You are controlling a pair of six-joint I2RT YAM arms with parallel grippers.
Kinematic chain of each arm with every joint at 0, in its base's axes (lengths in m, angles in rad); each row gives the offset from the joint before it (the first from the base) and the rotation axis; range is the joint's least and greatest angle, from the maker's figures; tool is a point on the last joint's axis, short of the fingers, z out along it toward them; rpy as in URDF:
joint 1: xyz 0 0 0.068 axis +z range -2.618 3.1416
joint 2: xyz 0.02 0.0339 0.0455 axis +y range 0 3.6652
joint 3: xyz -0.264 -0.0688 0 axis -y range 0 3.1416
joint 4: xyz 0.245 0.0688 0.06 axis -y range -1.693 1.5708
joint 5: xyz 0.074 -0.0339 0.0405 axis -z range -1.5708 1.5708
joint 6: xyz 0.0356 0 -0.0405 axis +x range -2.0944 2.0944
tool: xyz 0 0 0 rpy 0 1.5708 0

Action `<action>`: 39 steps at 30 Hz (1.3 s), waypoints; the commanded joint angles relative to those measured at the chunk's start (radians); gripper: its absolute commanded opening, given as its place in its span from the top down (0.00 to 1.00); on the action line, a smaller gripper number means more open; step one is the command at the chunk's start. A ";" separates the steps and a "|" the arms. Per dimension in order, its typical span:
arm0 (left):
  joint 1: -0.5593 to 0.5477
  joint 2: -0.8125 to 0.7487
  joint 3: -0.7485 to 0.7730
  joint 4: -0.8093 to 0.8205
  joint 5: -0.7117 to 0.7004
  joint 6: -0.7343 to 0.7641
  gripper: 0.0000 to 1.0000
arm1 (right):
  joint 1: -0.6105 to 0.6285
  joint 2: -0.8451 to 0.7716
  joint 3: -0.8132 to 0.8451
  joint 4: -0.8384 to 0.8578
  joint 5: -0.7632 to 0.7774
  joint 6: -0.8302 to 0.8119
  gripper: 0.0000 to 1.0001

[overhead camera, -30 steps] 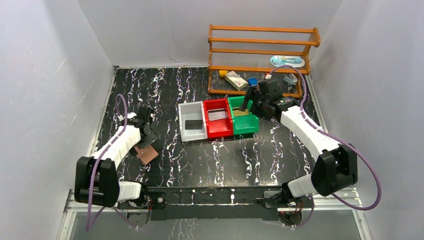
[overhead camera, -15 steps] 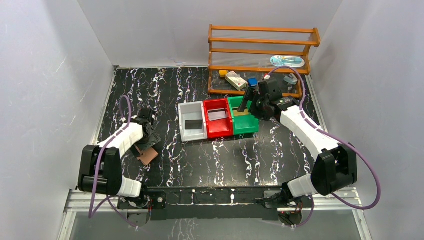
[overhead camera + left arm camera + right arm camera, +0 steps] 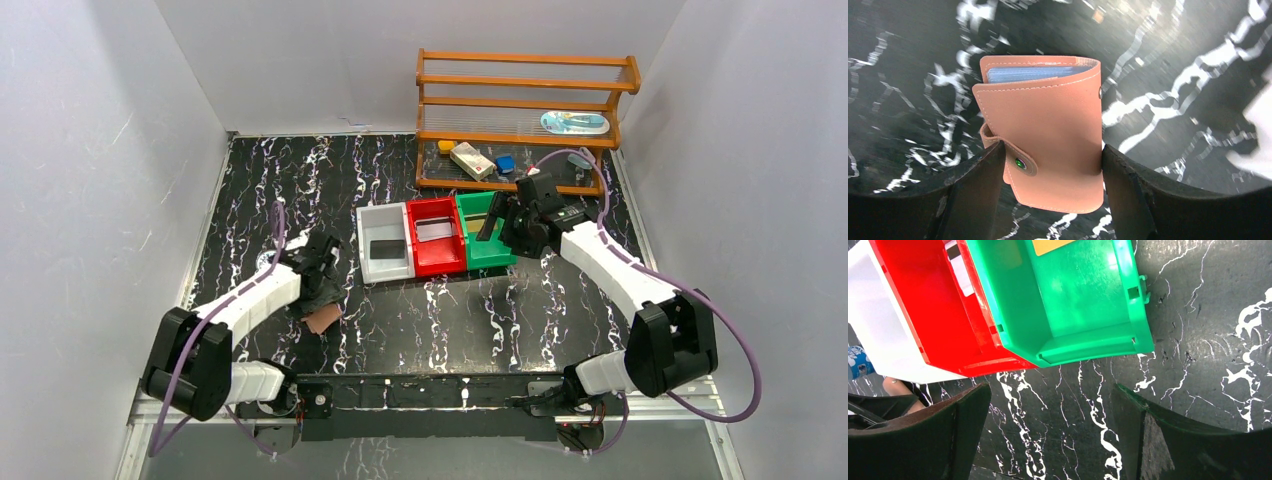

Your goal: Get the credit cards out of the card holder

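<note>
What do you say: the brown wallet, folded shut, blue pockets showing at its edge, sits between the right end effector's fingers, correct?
The side is wrong. The wallet, folded shut with blue pockets showing, sits between the fingers of the left end effector; the left wrist view shows it.

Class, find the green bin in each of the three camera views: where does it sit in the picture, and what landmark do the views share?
Top external: the green bin, rightmost in its row, right of centre.
Left wrist: not in it.
Right wrist: upper middle, red bin on its left.
Shared landmark: the black, white-veined tabletop.
</note>
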 commanded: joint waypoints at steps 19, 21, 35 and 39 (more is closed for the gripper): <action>-0.425 -0.154 0.203 0.038 0.125 0.022 0.05 | 0.018 -0.224 -0.154 0.030 -0.144 0.116 0.05; -0.405 -0.126 0.219 0.031 0.128 0.077 0.04 | 0.050 -0.267 -0.219 0.099 -0.213 0.157 0.13; -0.253 0.026 0.137 0.310 0.560 0.303 0.10 | 0.574 -0.203 -0.361 0.409 -0.167 0.312 0.33; -0.254 0.073 0.157 0.312 0.588 0.366 0.11 | 0.629 -0.152 -0.307 0.405 -0.170 0.200 0.32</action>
